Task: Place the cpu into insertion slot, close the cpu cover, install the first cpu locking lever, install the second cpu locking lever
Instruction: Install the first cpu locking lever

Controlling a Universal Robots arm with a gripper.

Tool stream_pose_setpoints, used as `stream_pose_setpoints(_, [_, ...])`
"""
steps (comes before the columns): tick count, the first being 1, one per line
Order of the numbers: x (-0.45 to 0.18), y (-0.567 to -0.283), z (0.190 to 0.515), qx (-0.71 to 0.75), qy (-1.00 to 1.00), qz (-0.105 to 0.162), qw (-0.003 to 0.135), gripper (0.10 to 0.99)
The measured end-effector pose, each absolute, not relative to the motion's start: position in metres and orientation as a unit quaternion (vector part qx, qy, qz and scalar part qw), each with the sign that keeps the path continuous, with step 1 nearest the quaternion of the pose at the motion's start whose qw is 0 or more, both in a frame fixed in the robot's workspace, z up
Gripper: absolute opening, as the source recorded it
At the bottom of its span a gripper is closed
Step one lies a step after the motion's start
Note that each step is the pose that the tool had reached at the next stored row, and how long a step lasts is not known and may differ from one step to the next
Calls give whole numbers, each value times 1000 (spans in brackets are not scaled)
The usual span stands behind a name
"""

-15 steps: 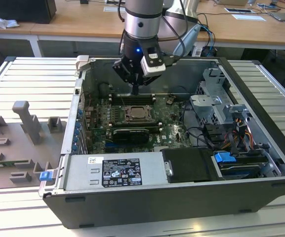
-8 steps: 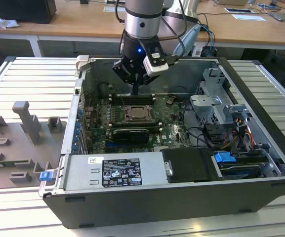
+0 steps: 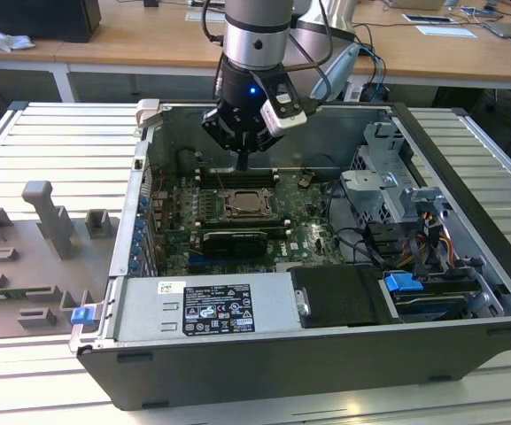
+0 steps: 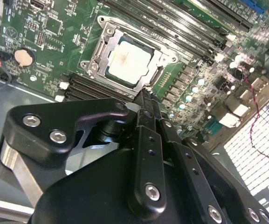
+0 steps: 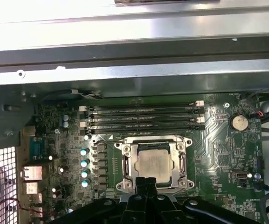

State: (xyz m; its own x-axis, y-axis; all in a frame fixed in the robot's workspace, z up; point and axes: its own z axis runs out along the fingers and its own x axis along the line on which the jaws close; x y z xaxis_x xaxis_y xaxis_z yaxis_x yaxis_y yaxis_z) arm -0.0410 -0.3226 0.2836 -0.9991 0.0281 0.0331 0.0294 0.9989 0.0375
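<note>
The cpu [image 5: 154,164] [image 4: 127,63], a pale silvery-beige square, lies flat in the insertion slot on the green board [image 5: 218,154]. Around it the cpu cover [image 5: 125,163] [image 4: 107,44] is folded down as a silvery frame, so the slot itself is hidden beneath them. In the exterior view the cpu [image 3: 246,204] sits mid-board inside the open computer case. My gripper [image 3: 243,164] [image 4: 146,95] [image 5: 147,181] hangs just above the edge of the socket frame. It is shut, its fingers pressed together with nothing between them.
Long memory slots [image 5: 143,119] run beside the socket toward the case wall [image 5: 134,70]. A coin battery [image 5: 239,122] sits on the board. A black card [image 3: 233,239], the power supply [image 3: 211,305] and a drive cage [image 3: 397,204] fill the case. A grey fixture [image 3: 42,239] lies outside it.
</note>
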Motion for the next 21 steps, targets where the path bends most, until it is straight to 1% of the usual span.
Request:
stream_pose_setpoints(6, [-41, -323, 283, 19, -1000, -18, 17, 106])
stream_pose_setpoints(8, [-41, -323, 283, 38, -999, -18, 14, 106])
stream_pose_setpoints(10, [-42, -323, 283, 40, -999, -18, 7, 106])
stream_pose_setpoints(11, [-46, -323, 283, 41, -999, -17, -8, 106])
stream_pose_setpoints(12, [-51, -323, 282, 41, -999, -17, -17, 106])
stream_pose_setpoints(17, [-63, -323, 281, 41, -999, -20, -27, 106])
stream_pose_setpoints(20, [-71, -323, 280, 41, -998, -20, -36, 106])
stream_pose_setpoints(21, [-76, -323, 280, 42, -998, -20, -41, 106])
